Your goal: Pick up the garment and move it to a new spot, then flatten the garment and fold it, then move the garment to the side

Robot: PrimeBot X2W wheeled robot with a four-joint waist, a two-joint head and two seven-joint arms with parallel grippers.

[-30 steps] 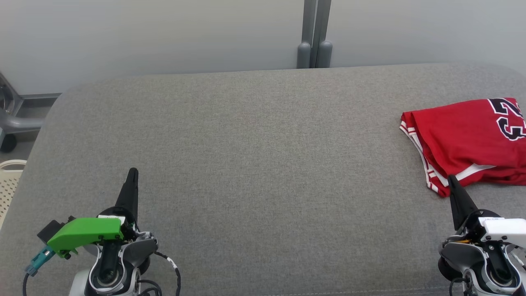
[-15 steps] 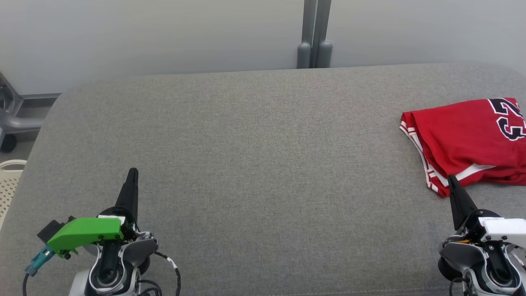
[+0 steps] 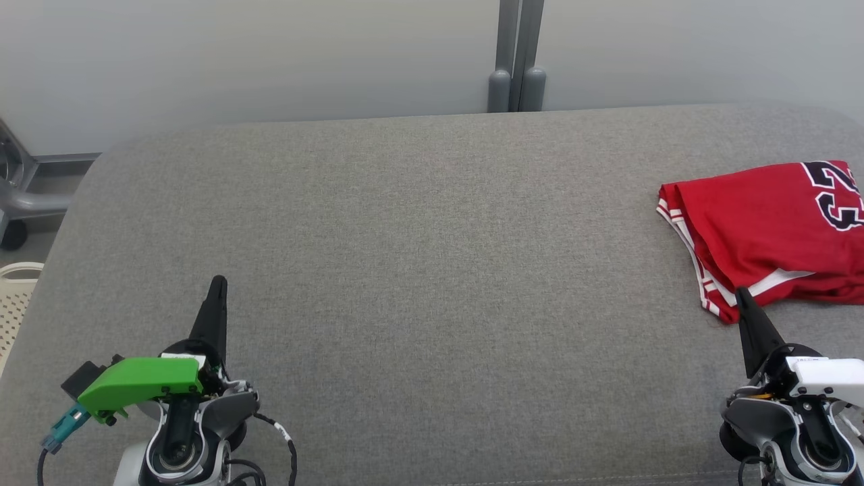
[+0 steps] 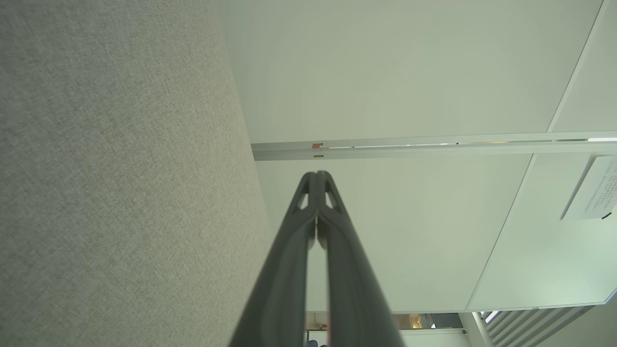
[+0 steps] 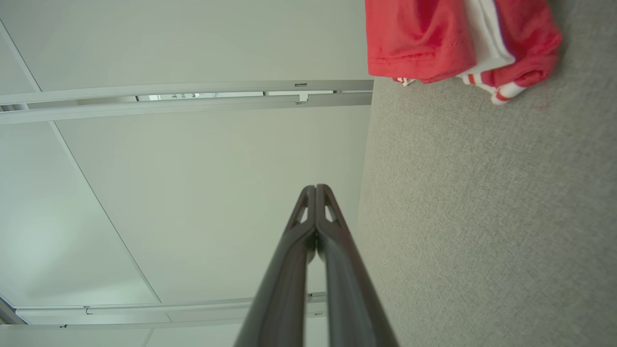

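The garment [image 3: 769, 229] is a red jersey with white trim and dark numbers, folded and lying at the far right of the grey cushioned surface [image 3: 432, 256]; its right part runs off the head view. In the right wrist view the garment [image 5: 448, 43] sits at the top. My right gripper [image 3: 742, 293] rests at the lower right, shut and empty, its tip just short of the garment's near hem. My left gripper [image 3: 217, 282] rests at the lower left, shut and empty, far from the garment. Both wrist views show each pair of fingers pressed together, left gripper [image 4: 316, 174], right gripper [image 5: 315, 188].
A pale wall with a grey vertical post [image 3: 516, 57] stands behind the surface. A cream basket [image 3: 13, 297] and a grey wheeled frame [image 3: 20, 202] stand off the left edge.
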